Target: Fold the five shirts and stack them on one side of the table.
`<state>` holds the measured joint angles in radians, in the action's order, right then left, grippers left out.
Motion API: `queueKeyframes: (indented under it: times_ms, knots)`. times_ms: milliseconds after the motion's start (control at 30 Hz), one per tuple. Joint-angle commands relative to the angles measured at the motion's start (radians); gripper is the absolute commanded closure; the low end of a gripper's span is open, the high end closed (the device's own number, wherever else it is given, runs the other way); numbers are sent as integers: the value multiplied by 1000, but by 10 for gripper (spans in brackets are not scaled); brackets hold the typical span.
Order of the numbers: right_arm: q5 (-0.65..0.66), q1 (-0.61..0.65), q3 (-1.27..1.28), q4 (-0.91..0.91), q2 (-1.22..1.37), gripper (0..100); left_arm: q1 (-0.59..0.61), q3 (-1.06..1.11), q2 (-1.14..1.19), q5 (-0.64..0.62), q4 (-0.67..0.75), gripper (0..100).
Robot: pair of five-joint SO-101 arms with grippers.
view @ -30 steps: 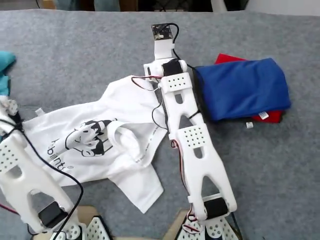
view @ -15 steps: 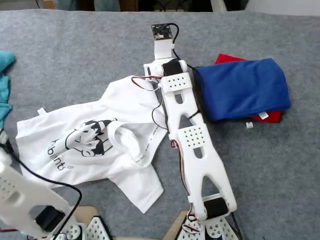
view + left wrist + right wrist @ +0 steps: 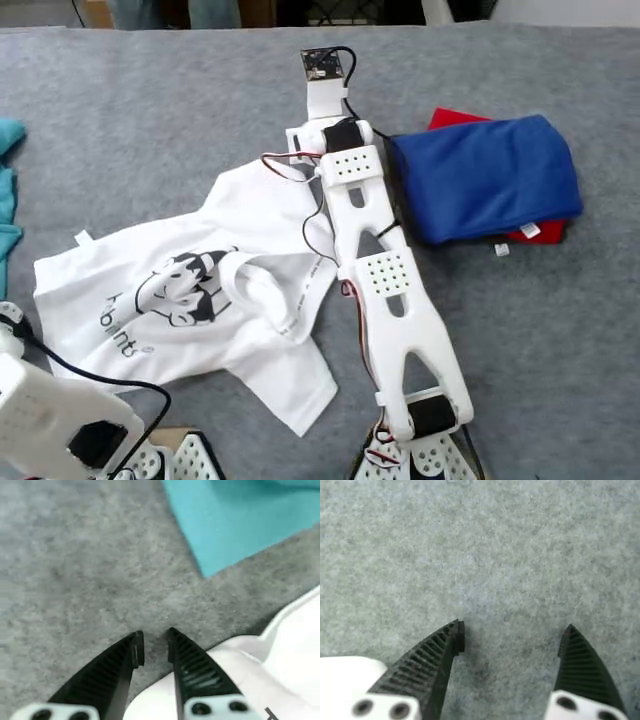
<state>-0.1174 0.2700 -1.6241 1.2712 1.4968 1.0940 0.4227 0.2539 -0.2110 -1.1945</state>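
Task thing: the white cotton T-shirt with the black printed figure [image 3: 200,290] lies print-up on the grey felt table [image 3: 150,110], left of centre. It's rumpled, and the collar area looks bunched up over the middle.
Done pile: a folded royal-blue shirt [image 3: 485,175] sits on a folded red shirt [image 3: 545,235] on the right side of the table, so I'd guess two of the five are finished.
Waiting: a teal shirt [image 3: 8,190] is at the far left edge, apart from the white one.
Left gripper [image 3: 155,640]: just a narrow gap between the jaws with nothing in it. It's low over bare felt, right beside the white shirt's edge.
Right gripper [image 3: 512,632]: jaws spread wide and empty over bare felt. Its arm stretches up the middle of the table between the white shirt and the blue pile.
Step in hand: I reckon it's getting the white shirt flat before any fold.
How I'd do it: open the left jaws wider, pinch a single layer at a corner and pull the bunching out. Have the right gripper pin or take the opposite corner so the shirt doesn't slide on the felt, and keep folds square so it sits flat on the pile.
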Motion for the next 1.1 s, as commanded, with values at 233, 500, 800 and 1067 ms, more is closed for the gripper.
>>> queueKeyframes:
  times_ms: [233, 500, 800, 1067]
  knots:
    - [0, -8, -45, -5, -7, 694, -127, -203, -149, -34, -175, 870]
    - [0, -8, -45, -3, -5, 694, -381, -568, -203, -265, -278, 830]
    - [2, -8, -45, -3, -5, 694, -311, -581, 83, -523, -199, 804]
    - [2, -8, -45, -3, -5, 694, -320, -578, 169, -618, -147, 783]
